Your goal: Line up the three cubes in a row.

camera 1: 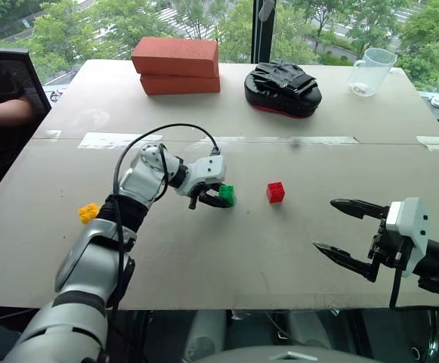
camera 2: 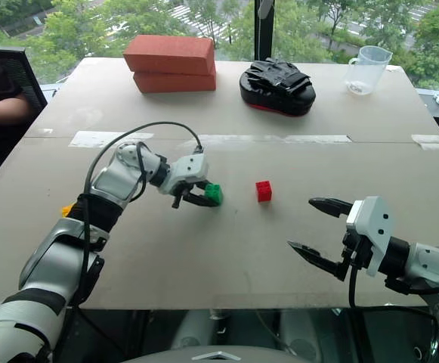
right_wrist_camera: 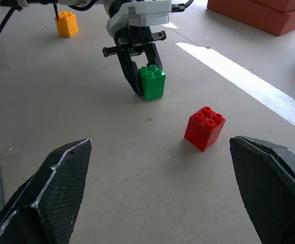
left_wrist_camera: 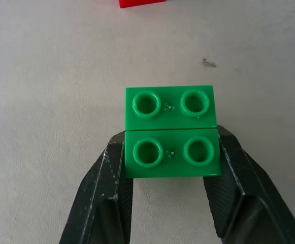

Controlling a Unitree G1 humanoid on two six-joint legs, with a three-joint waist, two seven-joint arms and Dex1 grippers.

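Left gripper (camera 1: pixel 213 198) clamped on green cube (camera 1: pixel 227 194), at center of frame. Right gripper (camera 1: pixel 341 231) wide apart, empty, lower right. Red cube (camera 1: pixel 275 192) just right of green; yellow cube (camera 1: pixel 88 212) far left on bench (camera 1: pixel 295 249).

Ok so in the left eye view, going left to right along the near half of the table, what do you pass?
yellow cube → left gripper, its jaws shut on the green cube → red cube → right gripper, jaws open
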